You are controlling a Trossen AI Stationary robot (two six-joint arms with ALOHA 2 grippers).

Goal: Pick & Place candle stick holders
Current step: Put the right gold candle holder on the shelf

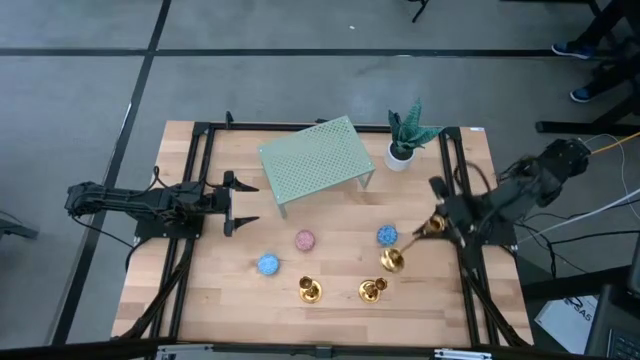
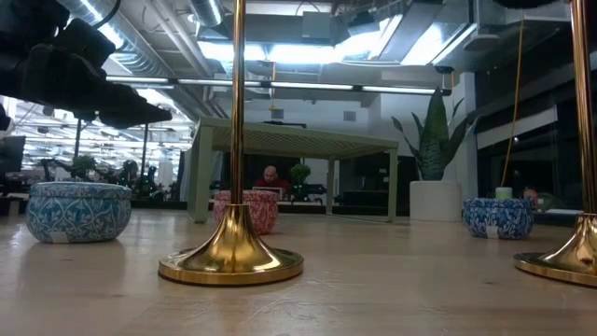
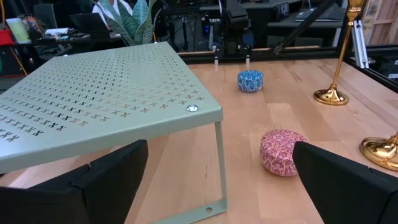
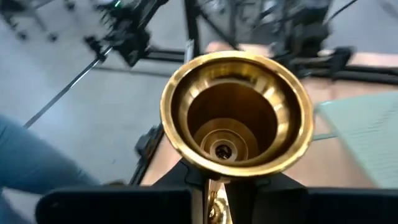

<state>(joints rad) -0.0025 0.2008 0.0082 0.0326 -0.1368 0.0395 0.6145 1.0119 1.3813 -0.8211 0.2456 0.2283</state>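
Note:
Two gold candlesticks are on the near middle part of the table. They stand upright on their round bases [image 1: 310,291] [image 1: 372,290], and both show in the low view [image 2: 231,261] [image 2: 567,261]. My right gripper [image 1: 433,228] is shut on the third candlestick [image 1: 392,261], whose cup fills the right wrist view [image 4: 236,118]. My left gripper [image 1: 243,205] is open and empty at the table's left, in front of a green shelf [image 3: 112,93]. My right gripper pinches the third candlestick's thin stem just below the cup [image 4: 214,200] between its two fingers, which lie across the stem. The candlestick is tilted, its cup toward the table's right edge and its base [image 1: 392,261] toward the near left. The base is off the table.
A pale green perforated shelf [image 1: 315,158] stands at the far middle, with a potted plant [image 1: 404,140] to its right. A pink tin [image 1: 304,240] and two blue tins [image 1: 268,264] [image 1: 387,235] sit around the candlesticks. A person's legs show beyond the far right corner.

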